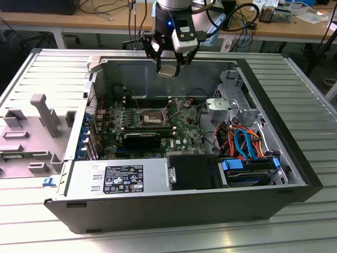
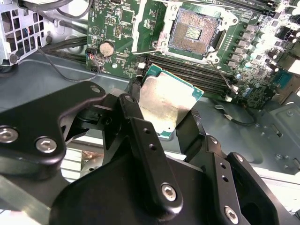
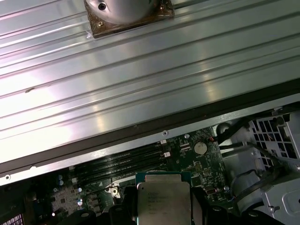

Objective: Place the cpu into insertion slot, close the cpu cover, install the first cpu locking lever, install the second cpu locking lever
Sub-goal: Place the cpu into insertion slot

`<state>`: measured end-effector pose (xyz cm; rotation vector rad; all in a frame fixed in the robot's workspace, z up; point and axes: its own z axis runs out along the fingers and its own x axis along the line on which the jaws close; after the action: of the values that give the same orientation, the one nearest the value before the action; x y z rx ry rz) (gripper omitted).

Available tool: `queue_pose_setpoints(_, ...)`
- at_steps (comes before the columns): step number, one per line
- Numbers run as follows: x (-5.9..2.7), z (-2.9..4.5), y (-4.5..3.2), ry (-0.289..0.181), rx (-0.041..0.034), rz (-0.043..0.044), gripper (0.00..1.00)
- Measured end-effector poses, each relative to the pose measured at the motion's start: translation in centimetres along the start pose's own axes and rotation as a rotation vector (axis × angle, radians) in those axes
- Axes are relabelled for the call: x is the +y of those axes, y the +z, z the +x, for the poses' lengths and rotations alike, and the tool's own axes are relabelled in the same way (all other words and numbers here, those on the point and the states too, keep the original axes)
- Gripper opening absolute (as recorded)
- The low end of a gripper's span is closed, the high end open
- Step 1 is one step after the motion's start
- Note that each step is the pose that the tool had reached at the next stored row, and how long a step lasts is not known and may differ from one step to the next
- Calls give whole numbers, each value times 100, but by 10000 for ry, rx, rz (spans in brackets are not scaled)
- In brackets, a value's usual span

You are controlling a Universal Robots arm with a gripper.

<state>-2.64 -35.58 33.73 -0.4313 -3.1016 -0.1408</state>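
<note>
My gripper [image 1: 168,64] hangs above the far wall of the open computer case [image 1: 295,158], shut on the cpu [image 1: 167,70]. The cpu is a flat square chip with a dull silver top and a green edge, pinched by its sides between the black fingers in both wrist views [image 2: 164,101] [image 3: 163,200]. The insertion slot [image 1: 150,115] lies lower on the green board, its gold-tinted centre bare [image 2: 192,33]. The cpu is beside it, not over it. The cpu cover [image 2: 144,28] appears as a silver plate swung off to the socket's side.
Long black memory slots [image 2: 197,70] run between the cpu and the socket. A black graphics card [image 1: 142,139], the power supply [image 1: 118,176] and a drive cage with blue and orange cables [image 1: 245,142] fill the case's near half. A grey plastic shroud [image 1: 42,121] lies at the exterior view's left.
</note>
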Motion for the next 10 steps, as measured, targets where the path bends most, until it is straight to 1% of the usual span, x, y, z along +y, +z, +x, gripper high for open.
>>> queue_pose_setpoints(6, 0, 0, 1, 63, -6, -1, 55)
queue_pose_setpoints(10, 0, 0, 2, 197, -18, -3, 55)
